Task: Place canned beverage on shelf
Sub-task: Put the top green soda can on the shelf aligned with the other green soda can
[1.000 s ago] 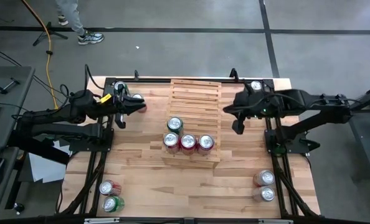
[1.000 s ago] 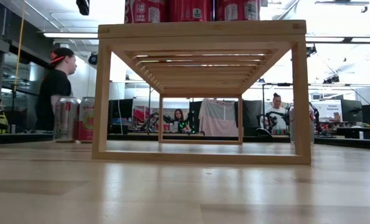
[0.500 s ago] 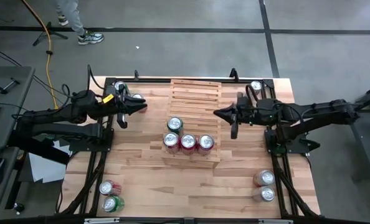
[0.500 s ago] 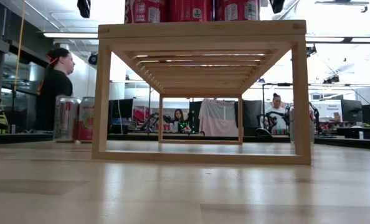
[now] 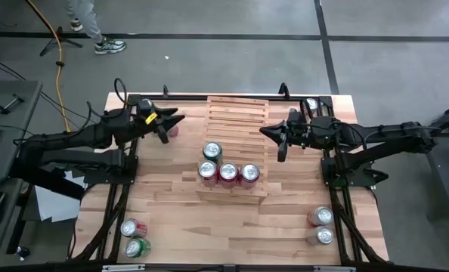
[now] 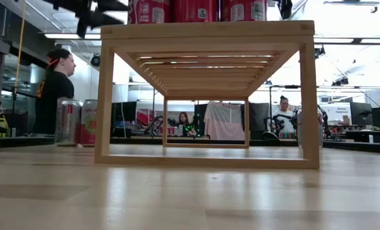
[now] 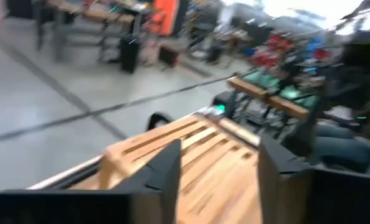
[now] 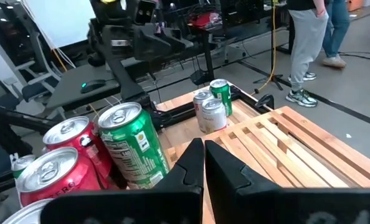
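The pale slatted shelf point(image 5: 236, 128) stands mid-table. On its near tiers stand a green can point(image 5: 212, 152) and three red cans point(image 5: 228, 173); the right wrist view shows the green can point(image 8: 132, 147) close by. My left gripper point(image 5: 171, 121) hovers open above the table just left of the shelf's far end, beside a red can point(image 5: 171, 131) at the table's far left; between its fingers point(image 7: 170, 168) only the shelf point(image 7: 197, 149) shows. My right gripper point(image 5: 271, 136) is shut and empty at the shelf's right edge, above the slats point(image 8: 297, 143).
Loose cans stand at the near left point(image 5: 132, 236), near right point(image 5: 322, 225), far left point(image 5: 147, 106) and far right point(image 5: 310, 104) corners. In the low view the shelf's open frame point(image 6: 206, 96) fills the middle, with people in the room behind.
My left gripper has swung a little toward the shelf and the far edge, sunk into the low view's top, and opened. My right gripper has turned, reaching left to the shelf's right edge; it stays shut. The cans have not moved.
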`<state>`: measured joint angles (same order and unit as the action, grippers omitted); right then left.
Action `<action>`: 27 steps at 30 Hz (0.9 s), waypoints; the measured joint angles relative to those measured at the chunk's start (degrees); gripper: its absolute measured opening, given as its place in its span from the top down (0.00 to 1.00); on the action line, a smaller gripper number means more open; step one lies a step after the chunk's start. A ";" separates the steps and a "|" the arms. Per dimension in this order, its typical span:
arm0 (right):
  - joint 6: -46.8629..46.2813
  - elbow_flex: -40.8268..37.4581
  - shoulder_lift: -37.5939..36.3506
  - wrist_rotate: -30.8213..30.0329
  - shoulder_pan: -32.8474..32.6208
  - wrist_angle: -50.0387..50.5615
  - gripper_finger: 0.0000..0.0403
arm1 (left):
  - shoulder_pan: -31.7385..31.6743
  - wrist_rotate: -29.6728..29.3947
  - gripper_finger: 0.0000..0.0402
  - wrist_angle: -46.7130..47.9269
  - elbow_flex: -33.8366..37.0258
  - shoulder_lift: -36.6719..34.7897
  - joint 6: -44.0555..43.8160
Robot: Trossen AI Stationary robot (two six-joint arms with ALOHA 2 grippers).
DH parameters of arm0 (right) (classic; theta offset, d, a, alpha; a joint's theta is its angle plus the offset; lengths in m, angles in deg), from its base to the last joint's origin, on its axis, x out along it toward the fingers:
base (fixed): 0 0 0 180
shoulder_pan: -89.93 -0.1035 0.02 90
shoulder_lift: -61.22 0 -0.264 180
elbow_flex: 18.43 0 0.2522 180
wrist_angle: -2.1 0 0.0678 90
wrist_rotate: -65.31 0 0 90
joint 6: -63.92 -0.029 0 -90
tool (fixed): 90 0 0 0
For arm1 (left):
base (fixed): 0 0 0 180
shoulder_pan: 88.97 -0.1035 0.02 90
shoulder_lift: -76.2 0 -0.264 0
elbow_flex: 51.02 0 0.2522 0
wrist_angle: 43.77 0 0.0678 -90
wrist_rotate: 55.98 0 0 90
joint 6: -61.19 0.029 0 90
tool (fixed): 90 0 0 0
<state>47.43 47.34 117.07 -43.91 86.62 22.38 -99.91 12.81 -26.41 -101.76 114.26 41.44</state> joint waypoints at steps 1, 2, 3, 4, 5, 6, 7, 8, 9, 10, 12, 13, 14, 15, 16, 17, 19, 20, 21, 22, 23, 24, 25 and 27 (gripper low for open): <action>0.00 0.00 0.00 0.01 0.24 0.09 1.00 | -1.16 0.01 0.65 1.76 0.03 -0.33 -1.30; 0.00 0.00 0.00 0.11 0.48 0.07 1.00 | -2.37 0.16 0.60 3.07 0.04 -0.62 -2.54; 0.00 0.00 0.00 0.17 0.76 0.06 1.00 | -3.71 0.52 0.55 4.11 0.04 -0.87 -3.58; 0.00 0.00 0.00 0.17 1.00 0.07 1.00 | -5.01 1.12 0.51 5.44 0.04 -0.96 -4.41; 0.00 0.00 0.00 0.15 1.21 0.07 1.00 | -6.26 1.34 0.46 6.56 0.04 -0.95 -5.25; -0.04 0.00 0.00 0.15 1.50 0.07 1.00 | -7.59 1.82 0.42 7.37 0.04 -0.90 -5.65; -0.16 0.00 0.00 0.15 1.82 0.07 1.00 | -8.89 2.37 0.38 7.88 0.04 -0.91 -5.70; -0.31 0.00 0.00 0.15 2.02 0.07 1.00 | -10.22 3.16 0.35 8.03 0.04 -0.91 -5.70; -0.71 0.00 0.00 0.15 2.23 0.07 1.00 | -11.63 4.01 0.32 8.02 0.04 -0.81 -5.72; -1.41 0.00 0.00 0.15 2.44 0.07 1.00 | -12.90 4.62 0.29 8.01 0.04 -0.65 -5.73; -1.60 0.00 0.00 0.15 2.70 0.09 1.00 | -15.40 5.32 0.26 8.00 0.04 -0.25 -5.71; -1.54 0.00 0.00 0.15 2.68 0.16 1.00 | -16.58 5.52 0.25 7.83 0.04 -0.02 -5.71; -1.53 0.00 0.00 0.14 2.69 0.30 1.00 | -17.60 5.46 0.24 7.35 0.04 0.24 -5.79; -1.53 0.00 0.00 0.14 2.70 0.56 1.00 | -18.51 5.47 0.24 6.40 0.04 0.50 -6.29; -1.53 0.00 0.00 0.15 2.68 0.80 1.00 | -19.22 5.49 0.24 5.14 0.04 0.66 -6.80; -1.53 0.00 0.00 0.15 2.68 1.07 1.00 | -19.69 5.53 0.24 3.72 0.04 0.72 -6.82; -1.61 0.00 0.00 0.15 2.68 1.57 1.00 | -20.20 5.53 0.24 1.57 0.04 0.83 -5.53; -1.58 0.00 0.00 0.14 2.68 1.81 1.00 | -20.39 5.49 0.25 1.07 0.04 0.83 -4.43; -1.51 0.00 0.00 0.14 2.68 1.92 1.00 | -20.60 4.94 0.25 0.70 0.04 0.85 -3.53; -1.51 0.00 0.00 0.13 2.68 2.02 1.00 | -20.82 3.24 0.25 0.67 0.04 0.88 -4.10; -1.49 0.00 0.00 0.11 2.68 2.08 1.00 | -21.20 0.44 0.25 1.62 -0.10 1.02 -6.74; -1.50 0.00 0.00 0.09 2.72 2.22 1.00 | -21.85 -3.14 0.25 4.91 -0.82 1.59 -11.00; -1.49 0.00 0.00 0.10 2.90 2.43 1.00 | -22.90 -6.31 0.25 10.25 -2.07 2.41 -16.03; -1.51 0.00 0.00 0.11 3.35 2.78 1.00 | -26.38 -8.32 0.25 22.48 -5.81 5.09 -22.13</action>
<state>45.92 47.34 117.08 -43.80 89.98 25.16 -126.29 4.49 -3.92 -107.56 119.35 19.31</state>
